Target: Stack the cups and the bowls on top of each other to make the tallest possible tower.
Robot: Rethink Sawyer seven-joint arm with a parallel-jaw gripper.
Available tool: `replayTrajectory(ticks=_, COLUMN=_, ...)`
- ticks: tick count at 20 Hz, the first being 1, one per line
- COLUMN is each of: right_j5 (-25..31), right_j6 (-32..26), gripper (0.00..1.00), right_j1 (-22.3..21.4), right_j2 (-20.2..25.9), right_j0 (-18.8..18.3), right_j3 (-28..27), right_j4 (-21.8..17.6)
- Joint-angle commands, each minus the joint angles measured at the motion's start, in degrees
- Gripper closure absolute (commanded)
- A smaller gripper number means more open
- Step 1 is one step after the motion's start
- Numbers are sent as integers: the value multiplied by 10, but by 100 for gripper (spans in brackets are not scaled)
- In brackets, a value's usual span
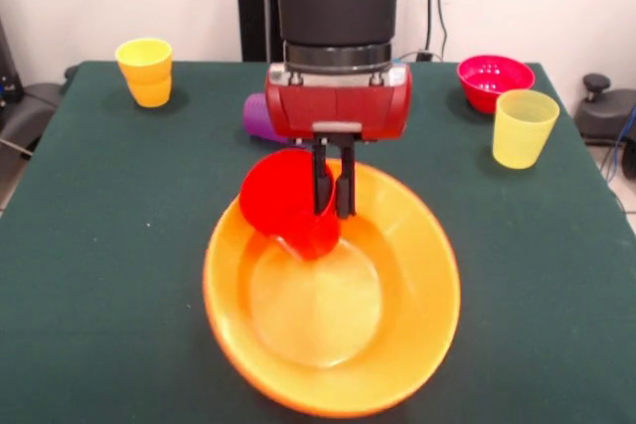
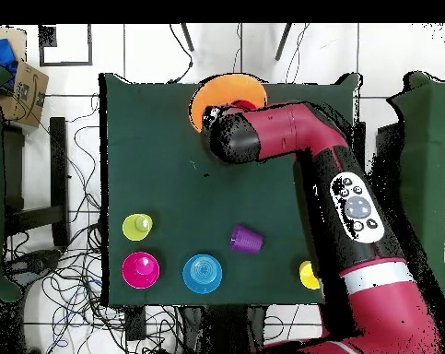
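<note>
My gripper (image 1: 332, 196) hangs over the far side of the wide orange bowl (image 1: 397, 345) and is shut on the rim of a red cup (image 1: 283, 206). The cup is tilted, with its mouth facing the camera, just above the bowl's inside. In the overhead view the orange bowl (image 2: 237, 88) sits at the table's top edge, partly under the arm. The large green, purple and blue bowls are out of view. A purple cup (image 1: 258, 118) lies on its side behind the gripper.
An orange-yellow cup (image 1: 145, 71) stands at the far left. A red-pink bowl (image 1: 494, 79) and a pale yellow cup (image 1: 523, 128) stand at the far right. The overhead view also shows a translucent blue bowl (image 2: 202, 273) near the robot's base.
</note>
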Motion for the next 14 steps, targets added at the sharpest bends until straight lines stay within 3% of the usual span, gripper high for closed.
replayTrajectory(ticks=1, right_j5=44, right_j6=-124, gripper=100, right_j1=-27, right_j2=15, right_j0=-11, right_j3=126, right_j4=-8)
replayTrajectory(ticks=14, right_j5=-20, right_j6=-102, gripper=100, right_j1=-36, right_j2=17, right_j0=-39, right_j3=203, right_j4=-47)
